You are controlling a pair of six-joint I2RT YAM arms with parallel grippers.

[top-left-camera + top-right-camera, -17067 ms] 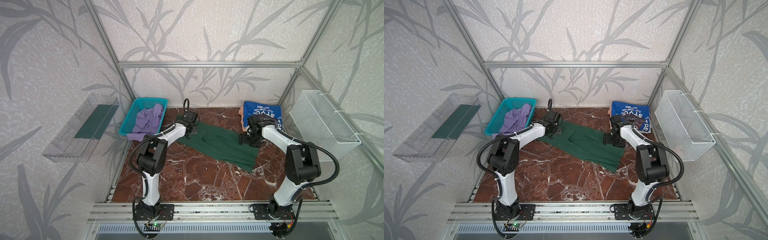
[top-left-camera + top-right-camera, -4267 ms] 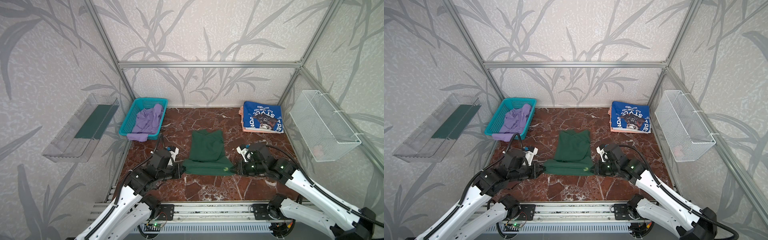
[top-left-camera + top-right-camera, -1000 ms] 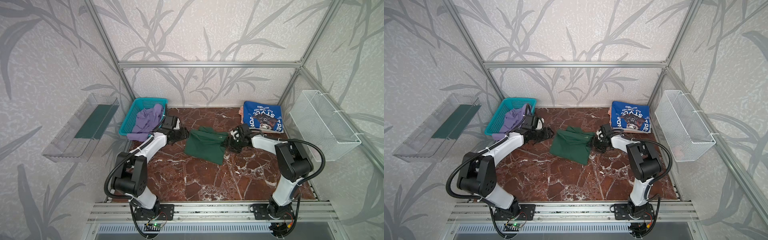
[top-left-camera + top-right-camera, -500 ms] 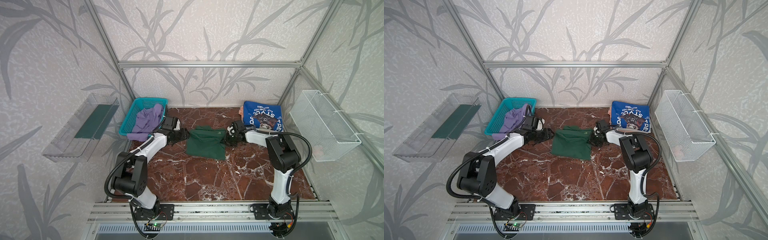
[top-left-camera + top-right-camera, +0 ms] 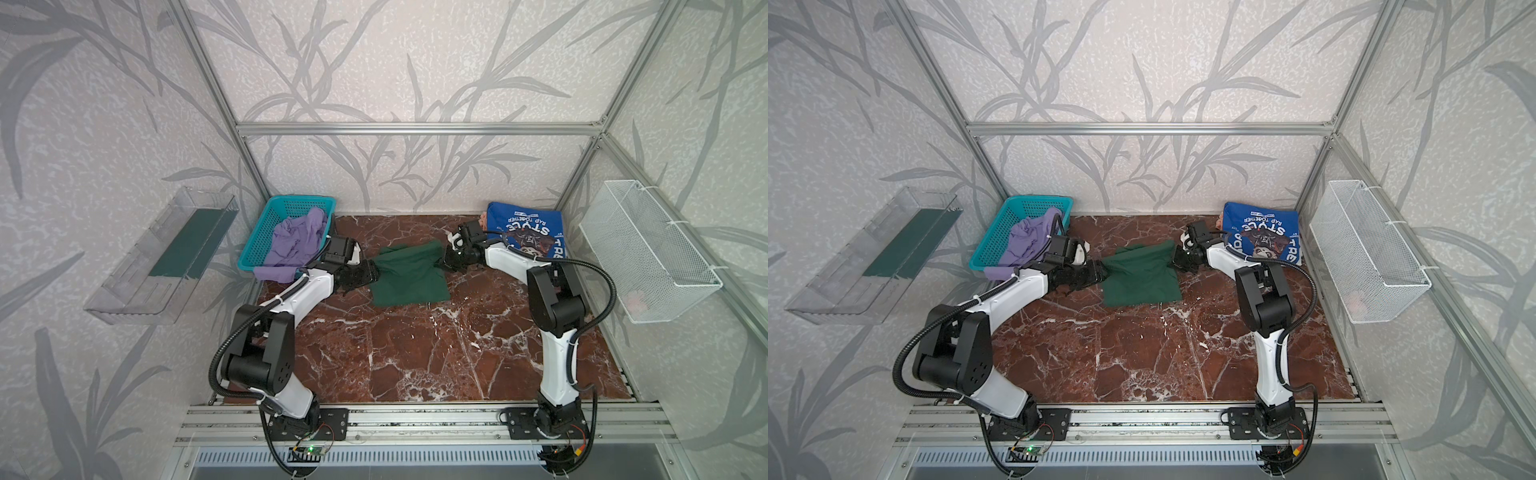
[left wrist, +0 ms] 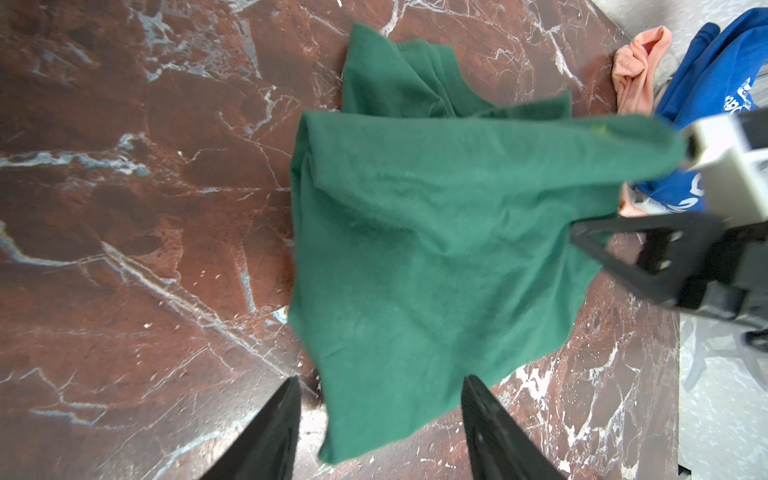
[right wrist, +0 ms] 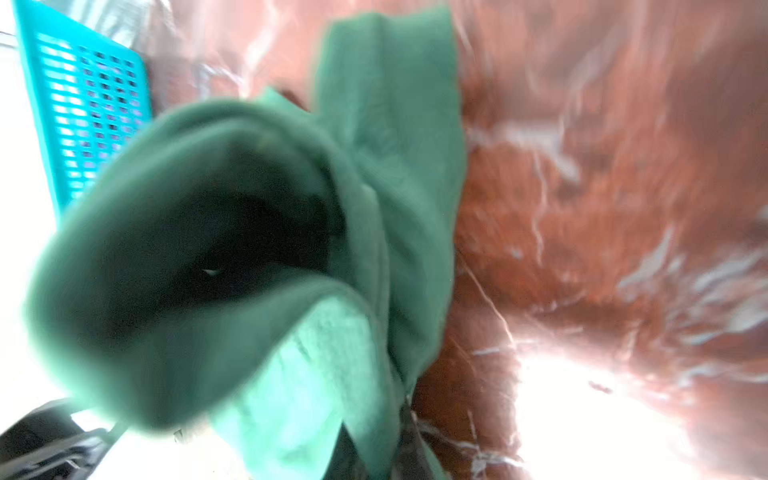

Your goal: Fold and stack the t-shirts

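The dark green t-shirt (image 5: 409, 274) (image 5: 1142, 276) lies partly folded at the back middle of the marble table. My right gripper (image 5: 444, 262) (image 5: 1177, 261) is shut on its right edge and holds that edge a little off the table; in the right wrist view the blurred cloth (image 7: 291, 249) drapes over the jaws. My left gripper (image 5: 369, 274) (image 6: 380, 379) is open at the shirt's left edge, and a corner of the cloth (image 6: 415, 249) lies loose between its fingers. A folded royal blue t-shirt (image 5: 525, 232) rests on a peach one (image 6: 640, 66) at the back right. The lavender t-shirt (image 5: 297, 241) fills the turquoise basket (image 5: 259, 245).
A white wire basket (image 5: 648, 253) hangs on the right wall and a clear plastic tray (image 5: 162, 257) on the left wall. The marble table (image 5: 415, 353) stretches bare from the green shirt to the front rail. Metal frame posts stand at the back corners.
My right gripper has shut on the green shirt's right edge and shifted slightly back, pulling the cloth taut on that side. The left arm has hardly moved.
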